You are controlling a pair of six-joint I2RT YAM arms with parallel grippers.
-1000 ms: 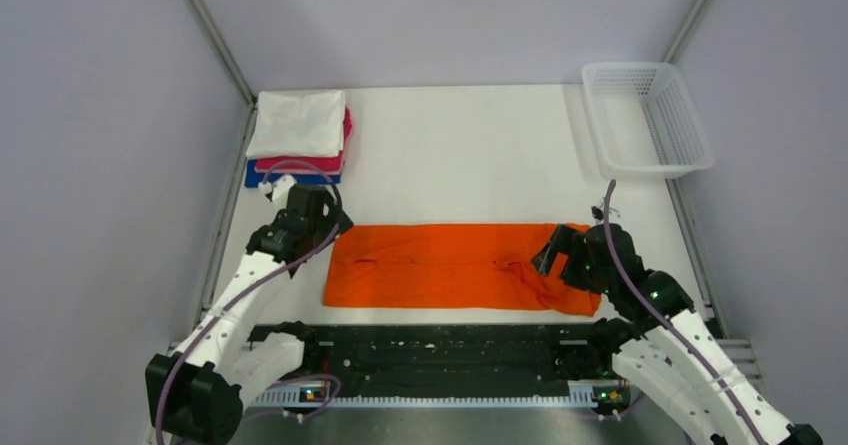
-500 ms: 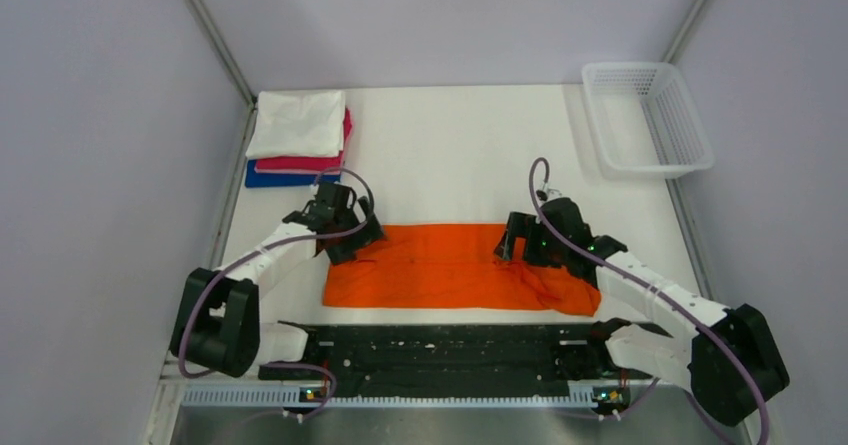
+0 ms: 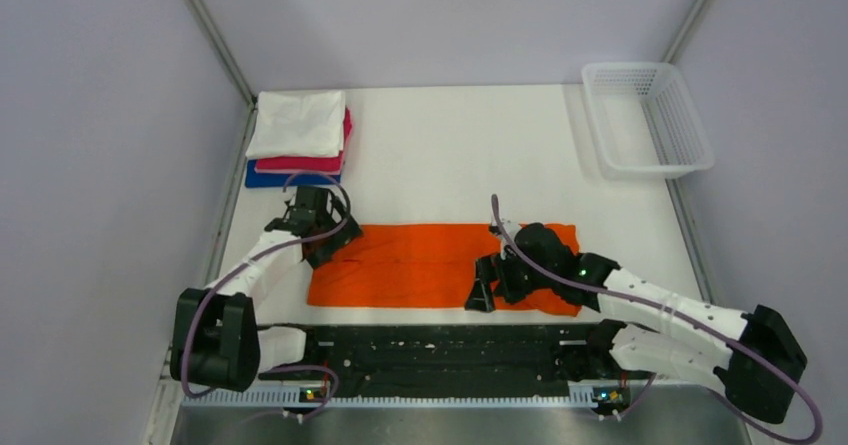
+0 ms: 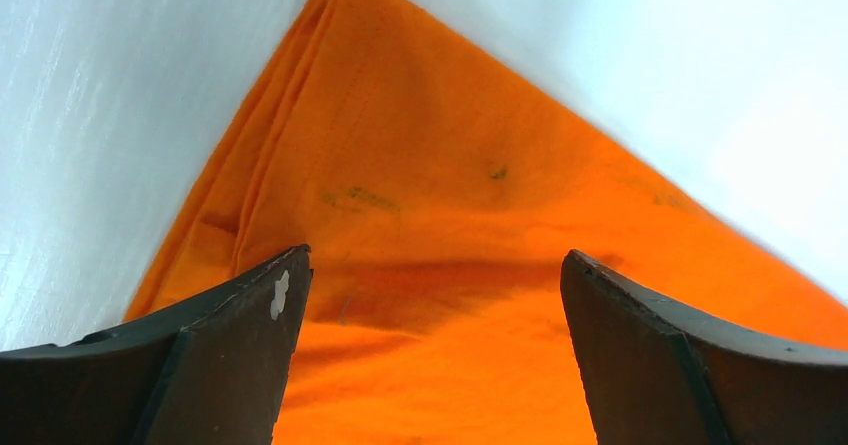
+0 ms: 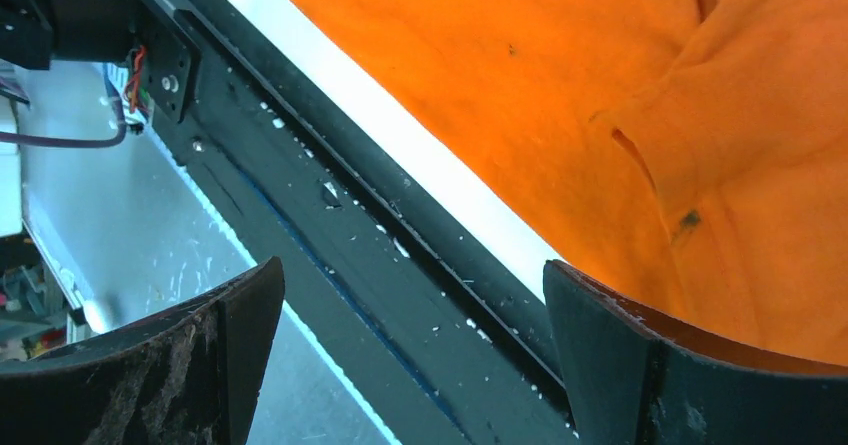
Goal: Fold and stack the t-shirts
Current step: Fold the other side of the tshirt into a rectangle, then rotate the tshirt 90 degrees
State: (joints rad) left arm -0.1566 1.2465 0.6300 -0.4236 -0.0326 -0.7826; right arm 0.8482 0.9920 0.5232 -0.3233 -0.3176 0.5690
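Note:
The orange t-shirt (image 3: 420,265) lies flat as a long folded strip across the near part of the table. My left gripper (image 3: 318,237) is open over its far left corner, and the left wrist view shows orange cloth (image 4: 440,165) between the spread fingers. My right gripper (image 3: 484,293) is open and empty at the shirt's near edge, right of centre. In the right wrist view it (image 5: 415,305) hangs over the black rail, with the orange cloth (image 5: 560,65) beside its right finger. The folded white (image 3: 298,123), pink-red (image 3: 300,163) and blue (image 3: 290,178) shirts are stacked at the far left.
A white mesh basket (image 3: 648,120) stands at the far right corner. A black rail (image 3: 440,350) runs along the table's near edge, just below the shirt. Grey walls close in the left and right sides.
The orange shirt has shifted a little to the left. My right gripper moved left and nearer, from the shirt's far edge to its near edge. My left gripper moved lower.

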